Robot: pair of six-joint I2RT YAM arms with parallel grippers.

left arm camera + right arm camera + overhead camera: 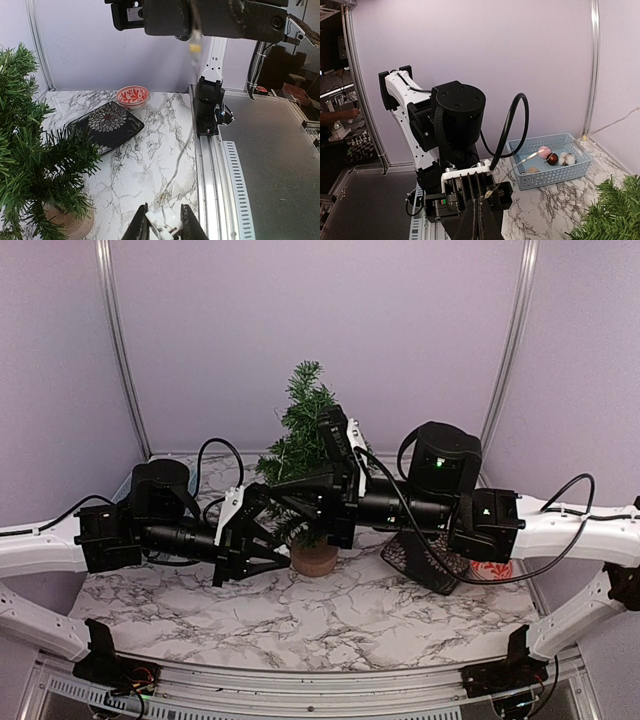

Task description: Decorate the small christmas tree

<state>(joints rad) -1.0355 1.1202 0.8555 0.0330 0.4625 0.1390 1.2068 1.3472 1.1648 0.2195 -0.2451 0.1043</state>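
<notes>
The small christmas tree [302,428] stands mid-table on its tan stump [314,558]; it also shows in the left wrist view [30,165] and the right wrist view [615,212]. A thin light-string wire [182,150] runs between my grippers. My left gripper [164,220] is shut on the wire's small white box [167,224], well above the table. My right gripper [482,202] is shut on the wire at a small bulb [489,194], in front of the tree [300,485]. Another yellow bulb [194,48] hangs under the right arm.
A blue basket [550,172] with pink, brown and white ornaments sits at the back left. A dark floral plate [106,125] and a red patterned bowl [132,95] lie to the right of the tree, also in the top view [490,568]. The metal rail [210,165] edges the table.
</notes>
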